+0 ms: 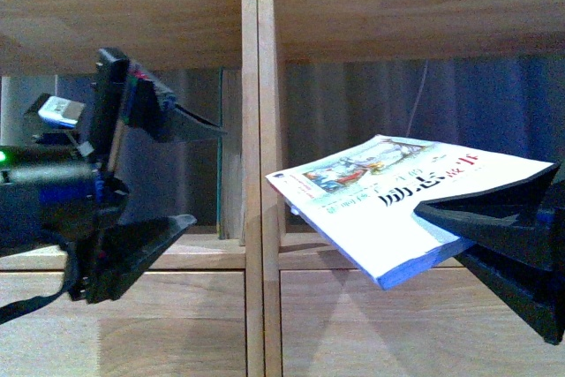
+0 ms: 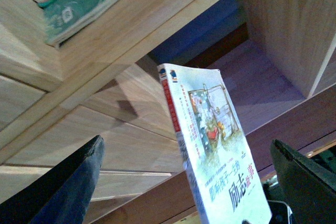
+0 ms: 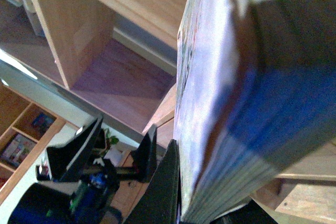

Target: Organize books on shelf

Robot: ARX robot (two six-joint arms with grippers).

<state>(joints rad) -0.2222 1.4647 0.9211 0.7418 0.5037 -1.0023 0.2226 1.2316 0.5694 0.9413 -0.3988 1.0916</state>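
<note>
Wooden shelf (image 1: 132,15) fills the front view, with its central divider (image 1: 256,86) running top to bottom and one open cubby on each side. The white book (image 1: 388,209) hangs in the air in front of the right cubby, resting on nothing. Its cover faces up and its near edge is tilted lower. The long axis runs roughly across the shelf front, from the right gripper toward the divider. The illustrated end points at the divider and the title end sits at the gripper. The book's leading corner is just beside the divider's right edge; whether it touches, I cannot tell. There is clear room above the book up to the upper plank, but its low corner reaches down past the cubby floor edge in view. The right gripper (image 1: 437,231) is clamped on the book's right end, one finger on the cover and one under it. In the right wrist view the page block shows edge-on, bluish. The left gripper (image 1: 205,176) sits in front of the left cubby, with jaws spread wide and nothing between them. It is near the divider's left edge and apart from the book. The left wrist view shows the red-marked spine. It also shows a teal-edged book (image 2: 84,3) standing upright in the left cubby, beside the divider.
</note>
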